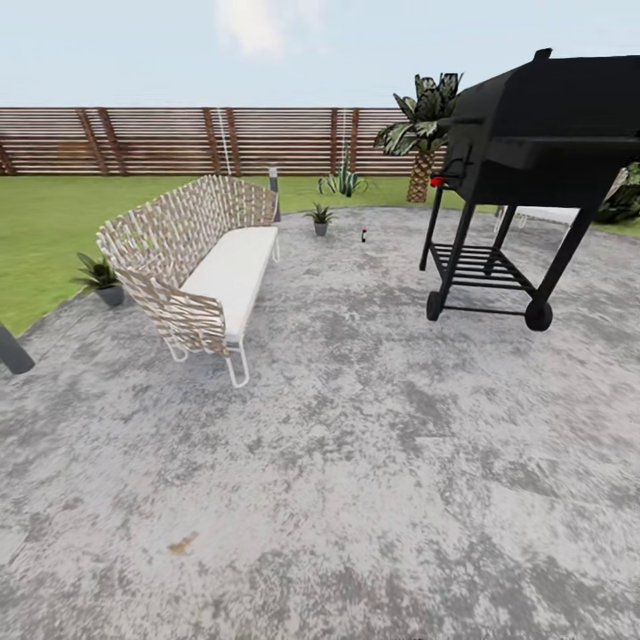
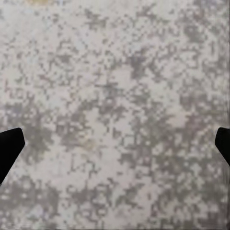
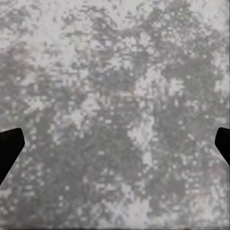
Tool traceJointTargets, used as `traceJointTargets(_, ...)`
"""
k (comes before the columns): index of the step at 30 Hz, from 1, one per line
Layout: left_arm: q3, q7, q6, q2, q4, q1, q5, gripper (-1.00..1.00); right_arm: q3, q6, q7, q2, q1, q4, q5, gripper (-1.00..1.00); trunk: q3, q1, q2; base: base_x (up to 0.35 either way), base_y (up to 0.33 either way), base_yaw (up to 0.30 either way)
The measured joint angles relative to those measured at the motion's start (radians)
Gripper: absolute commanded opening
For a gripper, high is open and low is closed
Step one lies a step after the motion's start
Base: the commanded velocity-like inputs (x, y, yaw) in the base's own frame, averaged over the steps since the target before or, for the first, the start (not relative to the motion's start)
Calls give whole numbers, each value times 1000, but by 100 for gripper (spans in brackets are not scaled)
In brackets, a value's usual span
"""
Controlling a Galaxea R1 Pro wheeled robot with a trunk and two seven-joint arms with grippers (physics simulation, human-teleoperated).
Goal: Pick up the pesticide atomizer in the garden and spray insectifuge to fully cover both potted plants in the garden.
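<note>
Patio (image 1: 356, 462): mottled grey paving, lying under both wrist cameras and reaching to the lawn (image 1: 36, 222).

Atomizer (image 1: 364, 235): small dark upright object standing on the far patio, between the nearer plant and the grill; too small to make out a label, so the identification is probable only.

Plants: one (image 1: 320, 216) sitting in a grey pot near the sofa's far end, just left of the atomizer; the other (image 1: 100, 277) sitting at the patio edge behind the sofa's near end. The two are standing well apart.

Sofa (image 1: 213, 267): woven back, white cushion, running between the two plants.

Grill (image 1: 524, 160): black, wheeled, standing right of the route.

Left gripper (image 2: 115, 148): fingertips showing at the frame's two edges, spread wide, holding nothing.

Right gripper (image 3: 115, 148): likewise spread wide, holding nothing.

Risks:
- The base is facing a corridor between sofa and grill; drifting right could be clipping the grill's wheel or lower rack.
- The atomizer is slim and freestanding; a fast approach or a nudge by a fingertip could be tipping it and sending it rolling.
- The second plant is sitting behind the sofa, so spray aimed across the sofa could be leaving it only partly covered.
</note>
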Motion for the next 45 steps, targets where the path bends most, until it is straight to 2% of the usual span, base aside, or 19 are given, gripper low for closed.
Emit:
traceJointTargets(6,0,1,0,0,0,0,0,100,2,0,-1,1,-1,0,0,100,8,0,0,130,0,-134)
traceJointTargets(19,1,1,2,0,0,0,0,100,3,0,-1,2,0,0,1,100,27,-1,0,325,0,-37)
traceJointTargets(45,1,1,2,2,-1,0,0,100,5,0,1,2,0,0,4,100,36,-1,0,338,0,-2)
